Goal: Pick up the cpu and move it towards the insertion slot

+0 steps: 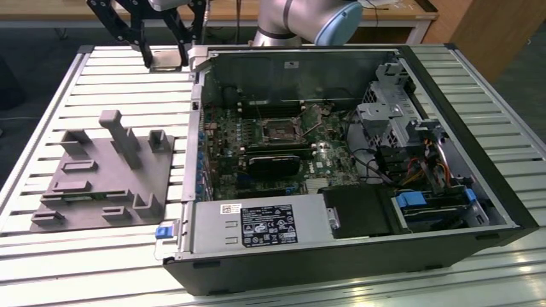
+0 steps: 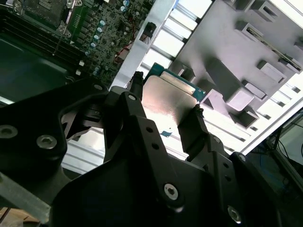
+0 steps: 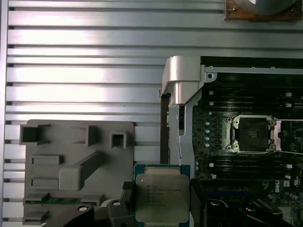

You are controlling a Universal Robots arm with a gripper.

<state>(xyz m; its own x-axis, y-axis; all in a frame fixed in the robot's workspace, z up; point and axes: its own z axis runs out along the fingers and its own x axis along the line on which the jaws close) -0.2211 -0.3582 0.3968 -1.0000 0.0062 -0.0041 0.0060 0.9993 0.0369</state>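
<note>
Jaws [image 2: 165,101] clamp the cpu [image 3: 162,197] by its opposite edges, lifted at the exterior view's upper left; insertion slot [image 1: 279,130] sits mid-frame, well apart.

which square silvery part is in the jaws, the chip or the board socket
The cpu, a flat silvery chip clamped between the jaws; the insertion slot sits empty on the motherboard, apart from it.

Black claw [image 2: 165,101] with silver screws, grey arm [image 1: 290,19], blue joint cap

In the first wrist view, the cpu [image 3: 162,197] is cut off by the picture's edge. In the exterior view, the end effector [image 1: 162,61] is cropped above its fingers [image 1: 147,56].
</note>
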